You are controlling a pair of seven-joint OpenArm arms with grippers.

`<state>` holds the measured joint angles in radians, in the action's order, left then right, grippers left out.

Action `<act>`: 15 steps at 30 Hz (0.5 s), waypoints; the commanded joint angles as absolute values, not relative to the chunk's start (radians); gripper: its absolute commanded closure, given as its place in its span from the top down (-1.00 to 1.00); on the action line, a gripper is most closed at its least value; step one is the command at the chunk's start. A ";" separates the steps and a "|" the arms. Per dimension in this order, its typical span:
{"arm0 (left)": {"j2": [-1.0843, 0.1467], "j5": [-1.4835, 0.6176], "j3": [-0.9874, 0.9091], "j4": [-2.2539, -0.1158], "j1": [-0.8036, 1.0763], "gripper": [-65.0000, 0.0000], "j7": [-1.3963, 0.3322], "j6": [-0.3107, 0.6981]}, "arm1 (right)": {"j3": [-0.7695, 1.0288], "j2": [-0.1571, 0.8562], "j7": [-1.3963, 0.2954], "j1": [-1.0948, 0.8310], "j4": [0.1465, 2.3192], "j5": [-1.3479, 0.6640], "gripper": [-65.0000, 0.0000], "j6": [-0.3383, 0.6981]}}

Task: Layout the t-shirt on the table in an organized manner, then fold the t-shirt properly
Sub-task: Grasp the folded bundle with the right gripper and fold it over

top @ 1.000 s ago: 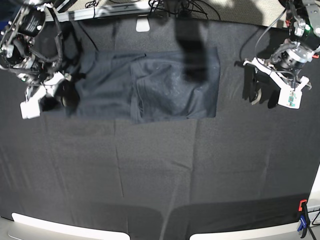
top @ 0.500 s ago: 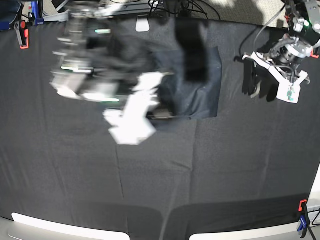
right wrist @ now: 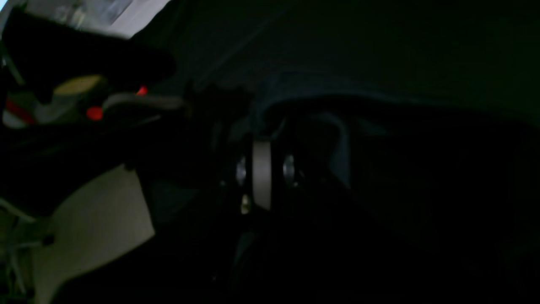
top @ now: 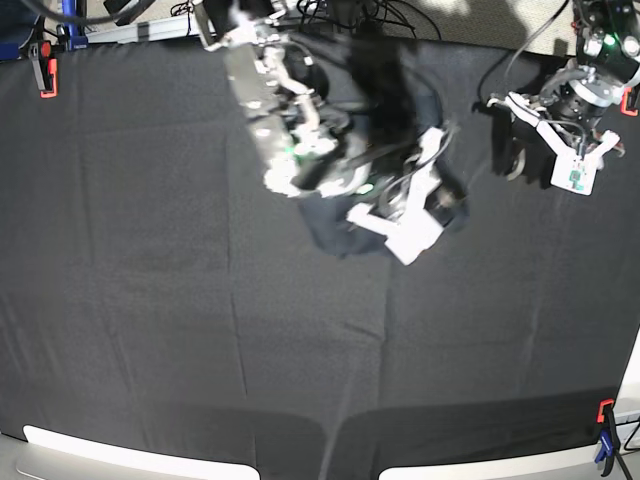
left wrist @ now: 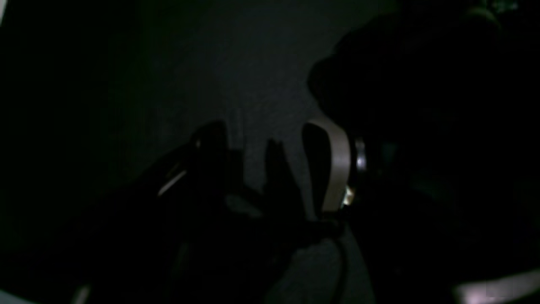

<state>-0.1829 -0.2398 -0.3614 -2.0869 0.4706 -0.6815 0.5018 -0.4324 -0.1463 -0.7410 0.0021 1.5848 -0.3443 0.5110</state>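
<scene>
The dark navy t-shirt (top: 335, 232) lies bunched at the back middle of the table (top: 200, 330), mostly hidden under my right arm. That arm reaches across it from the back left. Its right gripper (top: 443, 203) is over the shirt's right end and shut on a fold of bluish cloth; in the right wrist view the t-shirt (right wrist: 337, 126) drapes from the closed right gripper (right wrist: 261, 139). To the right of the shirt my left gripper (top: 517, 160) hangs open and holds nothing. The left wrist view is very dark: the left gripper (left wrist: 270, 156) has spread fingers (left wrist: 337, 164) above bare table (left wrist: 236, 76).
An orange clamp (top: 41, 70) and a blue clamp (top: 70, 22) sit at the back left corner. Another clamp (top: 605, 432) is at the front right corner. Cables (top: 340, 12) run along the back edge. Pale panels (top: 120, 455) border the front edge.
My right arm has swung from the far left across to the right, pulling the shirt's left part over its right part. The left arm has shifted slightly toward the back and stayed open.
</scene>
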 commanded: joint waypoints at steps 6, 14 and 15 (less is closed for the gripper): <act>-0.204 -0.177 -0.367 -2.104 0.468 -0.09 -0.659 0.500 | -0.543 -0.157 -0.639 0.051 1.579 -0.371 -1.00 0.516; -0.206 -0.131 -0.445 -2.104 0.468 -0.09 -0.658 0.459 | -0.584 -0.157 -0.566 0.072 1.580 -0.404 0.01 0.528; -0.206 -0.131 -0.459 -2.104 0.468 -0.09 -0.657 0.459 | -0.584 -0.157 -0.563 0.072 1.580 -0.430 0.01 0.566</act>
